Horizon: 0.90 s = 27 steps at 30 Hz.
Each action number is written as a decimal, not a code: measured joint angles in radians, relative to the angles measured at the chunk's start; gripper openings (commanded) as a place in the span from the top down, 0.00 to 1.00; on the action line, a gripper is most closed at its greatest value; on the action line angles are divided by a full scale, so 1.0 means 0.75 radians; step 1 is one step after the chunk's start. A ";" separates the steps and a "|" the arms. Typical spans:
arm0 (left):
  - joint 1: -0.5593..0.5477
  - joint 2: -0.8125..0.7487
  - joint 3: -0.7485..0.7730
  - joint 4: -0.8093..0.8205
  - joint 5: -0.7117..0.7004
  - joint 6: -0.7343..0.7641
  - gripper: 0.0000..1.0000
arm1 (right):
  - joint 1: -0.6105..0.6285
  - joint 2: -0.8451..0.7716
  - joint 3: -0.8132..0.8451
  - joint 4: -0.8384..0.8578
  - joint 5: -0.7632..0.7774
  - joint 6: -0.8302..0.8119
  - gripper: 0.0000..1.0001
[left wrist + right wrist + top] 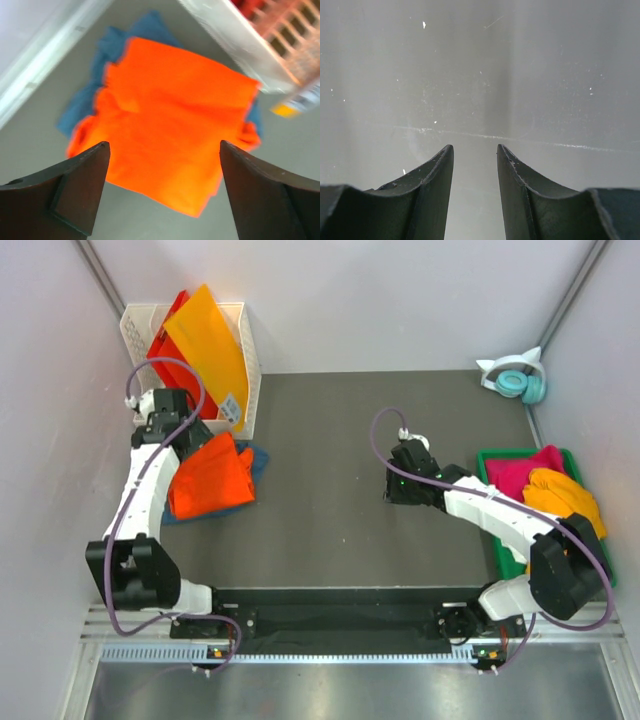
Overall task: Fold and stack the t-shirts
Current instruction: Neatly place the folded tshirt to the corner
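Observation:
A folded bright orange t-shirt [210, 480] lies at the left of the dark mat, on top of a dark teal-blue t-shirt [259, 458] whose edges stick out. In the left wrist view the orange t-shirt [170, 125] fills the middle and the teal-blue t-shirt [117, 45] shows behind it. My left gripper [164, 145] hovers over the back-left edge of the orange t-shirt, open wide and holding nothing. My right gripper [475, 147] is open over bare mat at centre right [395, 485], empty. Magenta [520, 472] and yellow-orange [565, 495] t-shirts lie in the bin.
A green bin [487, 458] at the right edge holds the unfolded shirts. A white basket [135, 325] at the back left holds stiff orange and red sheets, close beside the stack. Teal headphones [518, 380] sit at the back right corner. Walls close in both sides.

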 measured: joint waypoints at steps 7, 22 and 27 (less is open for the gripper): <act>-0.131 -0.038 -0.259 0.126 0.189 -0.026 0.68 | 0.001 0.000 0.000 -0.002 0.002 0.006 0.60; -0.113 -0.012 -0.528 0.180 0.197 -0.161 0.76 | 0.081 0.132 0.167 -0.104 0.040 0.008 0.60; 0.020 0.051 -0.592 0.189 0.238 -0.205 0.74 | 0.109 0.186 0.222 -0.138 0.053 0.017 0.60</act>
